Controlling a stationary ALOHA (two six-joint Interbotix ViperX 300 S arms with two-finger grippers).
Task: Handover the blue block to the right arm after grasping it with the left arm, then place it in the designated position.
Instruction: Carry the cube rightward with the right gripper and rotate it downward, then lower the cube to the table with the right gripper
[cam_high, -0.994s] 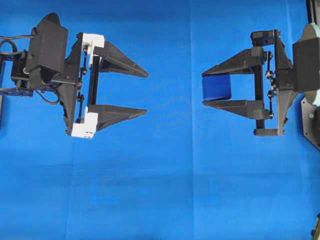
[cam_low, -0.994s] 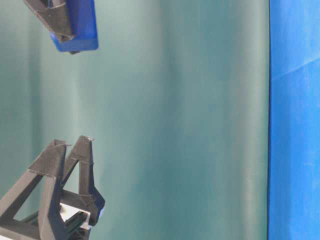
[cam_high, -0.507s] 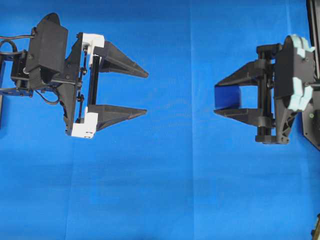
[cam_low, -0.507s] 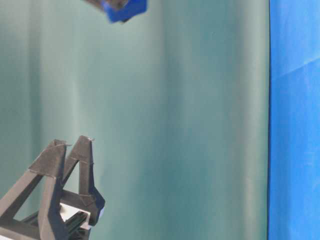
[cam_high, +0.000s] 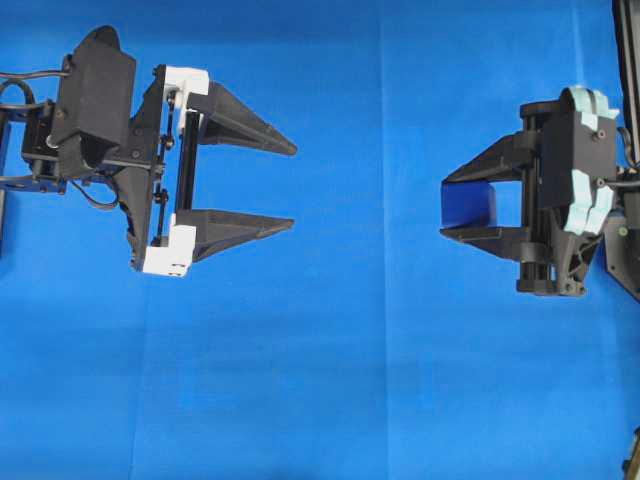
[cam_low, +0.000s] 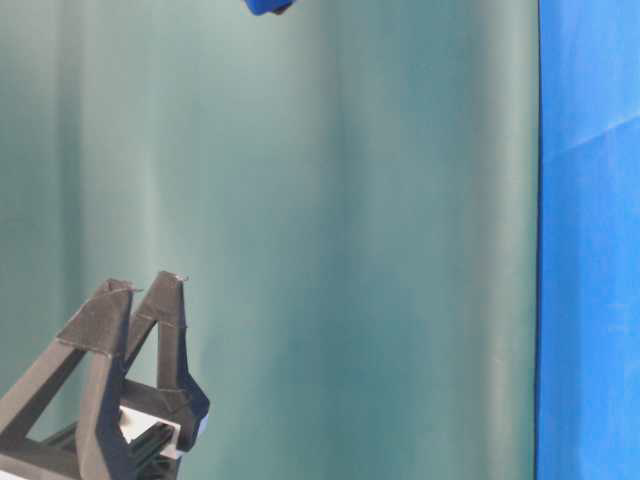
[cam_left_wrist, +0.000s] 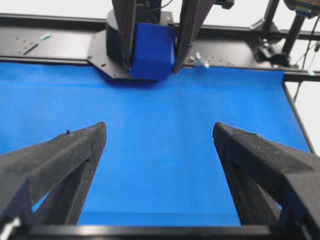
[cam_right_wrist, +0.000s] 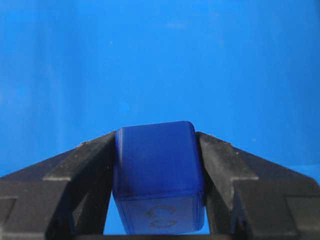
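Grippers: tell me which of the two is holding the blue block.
The right gripper, all black, clamps the blue block; the white-bracketed left gripper hangs open and empty.

Left arm: matte black housing, boxy wrist block, looped black cables at its outer edge, small screws along a slim black rail. Gripper: two white angular brackets, two long black triangular fingers with a fine grainy surface.

Right arm: all-black body, pale mint-green ribbed trim on the wrist. Gripper: two black triangular fingers.
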